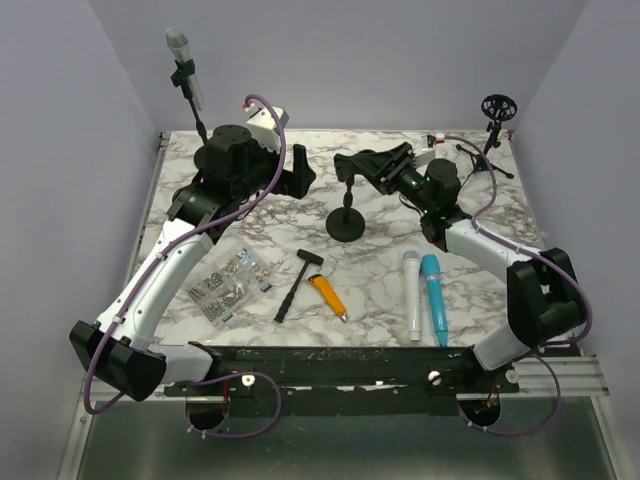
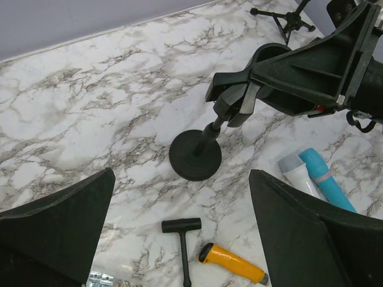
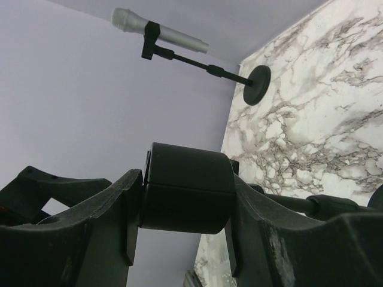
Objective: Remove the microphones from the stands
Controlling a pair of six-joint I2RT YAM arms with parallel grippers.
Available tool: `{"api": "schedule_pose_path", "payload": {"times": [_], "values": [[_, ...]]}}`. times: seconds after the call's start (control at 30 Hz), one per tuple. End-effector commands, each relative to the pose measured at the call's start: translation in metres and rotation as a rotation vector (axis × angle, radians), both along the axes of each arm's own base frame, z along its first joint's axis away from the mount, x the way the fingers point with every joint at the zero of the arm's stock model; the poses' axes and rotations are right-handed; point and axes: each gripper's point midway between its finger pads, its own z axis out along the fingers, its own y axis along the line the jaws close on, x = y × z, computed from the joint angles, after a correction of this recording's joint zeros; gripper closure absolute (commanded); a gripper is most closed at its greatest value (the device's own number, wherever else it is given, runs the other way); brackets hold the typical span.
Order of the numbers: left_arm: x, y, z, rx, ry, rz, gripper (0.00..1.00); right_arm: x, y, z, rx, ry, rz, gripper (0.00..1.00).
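A grey microphone (image 1: 183,60) sits in the clip of a black stand (image 1: 197,112) at the table's back left corner; it also shows in the right wrist view (image 3: 158,33). A second black stand with a round base (image 1: 346,222) stands mid-table. My right gripper (image 1: 358,166) is shut on that stand's black clip (image 3: 188,194), which holds no microphone. My left gripper (image 2: 182,233) is open and empty, hovering left of the middle stand, in front of the back-left stand.
A white microphone (image 1: 411,295) and a blue one (image 1: 434,297) lie at the front right. A black hammer (image 1: 298,280) and a yellow utility knife (image 1: 328,295) lie front centre, and a bag of screws (image 1: 225,283) front left. A tripod stand (image 1: 493,125) is back right.
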Motion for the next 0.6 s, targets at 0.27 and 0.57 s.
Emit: {"api": "schedule_pose_path", "payload": {"times": [0.27, 0.57], "values": [[-0.004, -0.003, 0.007, -0.021, -0.008, -0.019, 0.02, -0.021, -0.012, -0.162, -0.275, 0.362, 0.033, 0.57], [-0.004, -0.003, 0.007, -0.021, -0.009, -0.019, 0.02, 0.018, -0.023, -0.119, -0.183, 0.322, -0.005, 0.59]]}}
